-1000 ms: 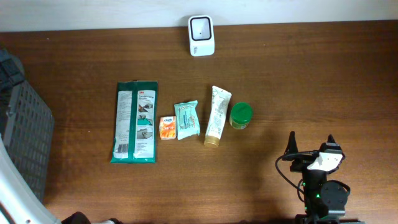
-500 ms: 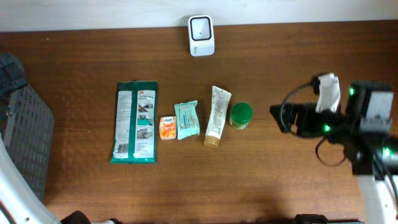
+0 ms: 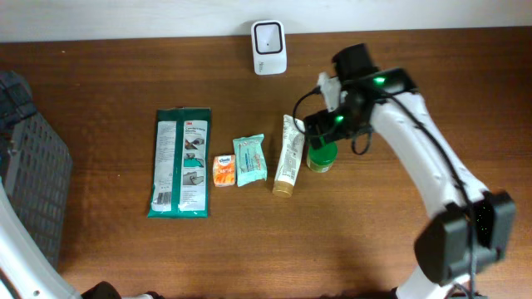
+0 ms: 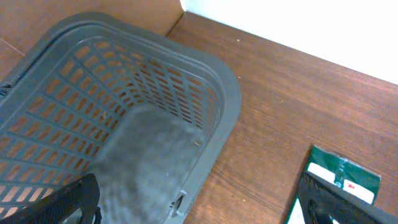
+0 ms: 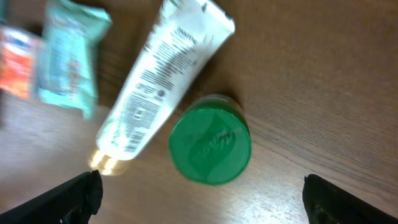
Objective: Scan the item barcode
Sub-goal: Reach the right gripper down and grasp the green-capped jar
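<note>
Right gripper (image 5: 200, 198): jaws spread wide, nothing held.
Directly below, just ahead of the fingertips: green-lidded jar (image 5: 210, 147). It is round with a glossy green lid bearing a pale marking. It stands upright, lid facing up, axis vertical.
Just beside it, to the left: white tube (image 5: 160, 78) lying flat, gold cap nearer, crimped end farther.
Well beyond: white barcode scanner (image 3: 269, 47).
Left gripper (image 4: 205, 208): wide open, empty, above a grey basket (image 4: 230, 112).

Right wrist view's left edge crops the blurred orange packet (image 5: 15, 62).
</note>
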You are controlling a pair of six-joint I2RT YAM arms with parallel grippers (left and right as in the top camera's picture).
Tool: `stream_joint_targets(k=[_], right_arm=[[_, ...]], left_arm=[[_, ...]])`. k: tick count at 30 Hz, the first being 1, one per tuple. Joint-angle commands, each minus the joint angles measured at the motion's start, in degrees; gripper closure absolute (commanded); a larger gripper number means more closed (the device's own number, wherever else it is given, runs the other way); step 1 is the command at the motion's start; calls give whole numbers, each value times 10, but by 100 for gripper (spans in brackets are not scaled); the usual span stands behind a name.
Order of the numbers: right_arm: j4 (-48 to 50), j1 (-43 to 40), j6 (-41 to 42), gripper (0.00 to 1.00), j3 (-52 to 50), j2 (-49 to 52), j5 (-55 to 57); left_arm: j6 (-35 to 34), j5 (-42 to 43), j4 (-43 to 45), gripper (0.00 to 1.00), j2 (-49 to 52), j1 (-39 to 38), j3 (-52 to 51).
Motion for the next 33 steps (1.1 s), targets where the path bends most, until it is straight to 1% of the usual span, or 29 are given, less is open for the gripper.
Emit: stream_joint_targets(k=[1,7,8,9,11,12,14,15,16,17,18,19,20,21,22,25,27,29,31,32,33], right_arm=[[2,18,0,0,8,40,54],[11,18,-2,0,-3,104,54],[12,18,-5,3,-5,109,54],[17,18,-6,12,-10,110,54],[18,18,-6,25,-12,116,54],[17,18,-6,27,-12,118,54],[19,18,6,35,-12,118,56],[18,17,28,38,-11,117,56],[17,15,54,38,-8,113,56],[12,12,100,39,2,104,58],[6,10,152,40,11,93,58],[-1,2,235,46,19,79,66],[-6,-3,286,47,20,72,69],[-7,-20,370,49,20,66,69],[-4,-33,414,53,19,68,69],[27,-59,526,52,18,70,84],[42,-59,594,52,17,70,99],[76,-58,656,51,3,71,99],[112,-58,711,51,-39,71,97],[117,-58,704,51,-54,71,99],[121,-58,646,42,-54,71,99]], left_arm=[[7,2,1,1,-1,1,0],[7,2,1,1,-1,1,0],[7,2,1,1,-1,1,0],[7,2,1,1,-1,1,0],[7,2,1,1,-1,1,0],[7,2,1,1,-1,1,0],[7,2,1,1,-1,1,0],[7,2,1,1,-1,1,0],[7,2,1,1,-1,1,0],[7,2,1,1,-1,1,0],[7,2,1,1,-1,1,0],[7,2,1,1,-1,1,0],[7,2,1,1,-1,1,0],[7,2,1,1,-1,1,0],[7,2,1,1,-1,1,0],[7,2,1,1,-1,1,0],[7,2,1,1,-1,1,0],[7,2,1,1,-1,1,0],[7,2,1,1,-1,1,0],[7,2,1,1,-1,1,0],[7,2,1,1,-1,1,1]])
